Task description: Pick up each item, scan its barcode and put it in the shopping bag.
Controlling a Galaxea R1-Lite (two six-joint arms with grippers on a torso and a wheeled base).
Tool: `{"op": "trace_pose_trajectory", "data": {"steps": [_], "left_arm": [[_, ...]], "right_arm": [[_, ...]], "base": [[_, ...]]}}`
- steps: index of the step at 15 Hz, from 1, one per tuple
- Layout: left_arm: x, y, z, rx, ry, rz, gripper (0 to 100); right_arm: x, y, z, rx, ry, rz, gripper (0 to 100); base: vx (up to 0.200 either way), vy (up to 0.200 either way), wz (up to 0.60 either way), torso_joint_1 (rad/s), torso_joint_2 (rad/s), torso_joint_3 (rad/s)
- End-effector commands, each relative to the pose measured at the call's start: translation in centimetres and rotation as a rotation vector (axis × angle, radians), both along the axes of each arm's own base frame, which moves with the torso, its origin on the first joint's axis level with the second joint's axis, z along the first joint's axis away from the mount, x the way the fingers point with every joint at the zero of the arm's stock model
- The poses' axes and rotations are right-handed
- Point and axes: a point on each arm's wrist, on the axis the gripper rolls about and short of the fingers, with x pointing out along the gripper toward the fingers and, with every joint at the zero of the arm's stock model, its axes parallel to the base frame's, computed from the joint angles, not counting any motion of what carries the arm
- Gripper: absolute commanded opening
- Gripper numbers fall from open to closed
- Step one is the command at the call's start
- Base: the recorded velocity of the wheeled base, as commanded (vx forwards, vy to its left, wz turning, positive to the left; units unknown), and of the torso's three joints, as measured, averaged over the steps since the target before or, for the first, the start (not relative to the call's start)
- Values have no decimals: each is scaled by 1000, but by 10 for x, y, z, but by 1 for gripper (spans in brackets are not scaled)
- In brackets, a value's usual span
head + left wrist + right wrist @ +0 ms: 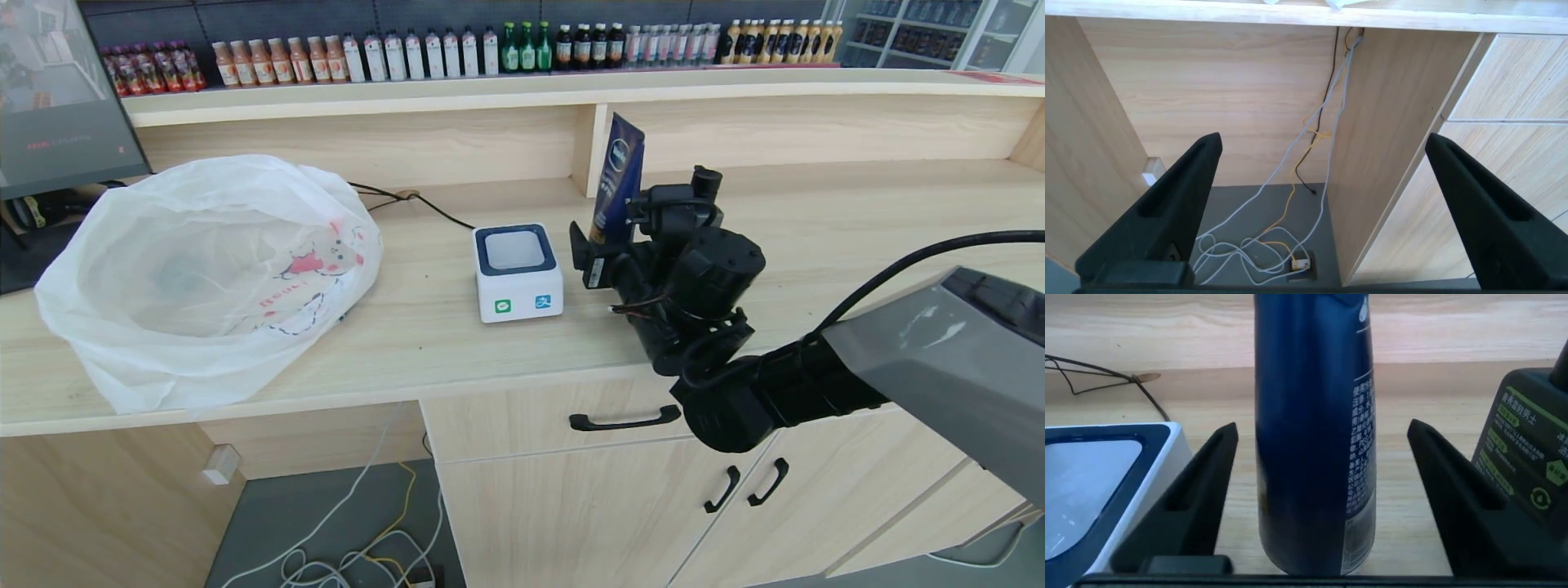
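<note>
A dark blue tube (618, 175) stands upright on the wooden counter (424, 335), to the right of the white scanner (517, 269). My right gripper (606, 245) is open, level with the tube's base. In the right wrist view the tube (1315, 457) stands between the two fingers (1192, 498) with a gap on each side, and the scanner (1094, 482) shows at the edge. The white plastic shopping bag (204, 269) lies open at the counter's left end. My left gripper (1323, 151) is open in front of the counter with nothing between its fingers.
A dark item with a green label (1527, 449) stands close beside the tube. A raised shelf with several bottles (490, 49) runs behind the counter. Cabinet doors with black handles (624, 420) are below. Loose cables (1282, 220) lie on the floor under the counter.
</note>
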Motion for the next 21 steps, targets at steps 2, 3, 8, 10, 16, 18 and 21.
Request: {"op": "trace_pose_trajectory", "data": {"steps": [2,3,8,10,16,18,21], "left_arm": [[0,0,0,0,0,2,100],[0,0,0,0,0,0,100],[0,0,0,0,0,2,100],[0,0,0,0,0,0,100],[0,0,0,0,0,0,100],[0,0,0,0,0,2,100],[0,0,0,0,0,0,100]], "right_arm": [[2,-3,-1,0,2,-6,0],[4,-4,-4,11,-2,-11,0],[3,0,-7,61,-76,0,0],[1,0,-3,65,-86,5,0],[-11,1,18,90,-123,25,0],[-17,0,25,95,-129,29,0],[-30,-3,37,105,-142,40,0]], "base": [[0,0,0,0,0,0],[0,0,0,0,0,0],[0,0,0,0,0,0],[0,0,0,0,0,0],[0,0,0,0,0,0],[0,0,0,0,0,0],[0,0,0,0,0,0]]}}
